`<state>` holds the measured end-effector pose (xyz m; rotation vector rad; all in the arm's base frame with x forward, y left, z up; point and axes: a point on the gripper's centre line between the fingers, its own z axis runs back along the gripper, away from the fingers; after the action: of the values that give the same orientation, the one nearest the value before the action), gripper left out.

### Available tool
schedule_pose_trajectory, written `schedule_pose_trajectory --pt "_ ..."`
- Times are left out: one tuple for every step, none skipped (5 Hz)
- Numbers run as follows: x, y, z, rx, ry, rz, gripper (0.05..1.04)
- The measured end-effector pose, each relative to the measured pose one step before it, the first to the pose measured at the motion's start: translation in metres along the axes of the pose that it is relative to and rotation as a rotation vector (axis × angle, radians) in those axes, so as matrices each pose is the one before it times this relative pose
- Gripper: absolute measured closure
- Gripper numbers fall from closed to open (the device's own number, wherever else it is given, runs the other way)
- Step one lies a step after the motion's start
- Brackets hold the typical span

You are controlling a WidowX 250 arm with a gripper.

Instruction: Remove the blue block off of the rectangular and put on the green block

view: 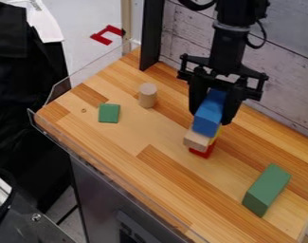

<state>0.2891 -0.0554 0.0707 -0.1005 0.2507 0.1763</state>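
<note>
The oblong blue block (208, 115) is above the pale wooden block (196, 141); the long green block (267, 189) lies at right, the small green block (108, 113) at left.

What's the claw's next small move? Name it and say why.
Probably a short, straight lift, provided the grip is firm: the claw is around the blue rectangular block, which appears to rest atop the stack's pale wooden block, and the task wants it off first.
</note>
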Motion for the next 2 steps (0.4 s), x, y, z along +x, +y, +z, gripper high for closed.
schedule_pose_trajectory --pt "-0.00398 0.00181 0.00749 0.0129 -0.0074 0.008 0.505" --pt "-0.0031 -0.0027 0.01955 0.0214 -0.0427 -0.0089 0.505"
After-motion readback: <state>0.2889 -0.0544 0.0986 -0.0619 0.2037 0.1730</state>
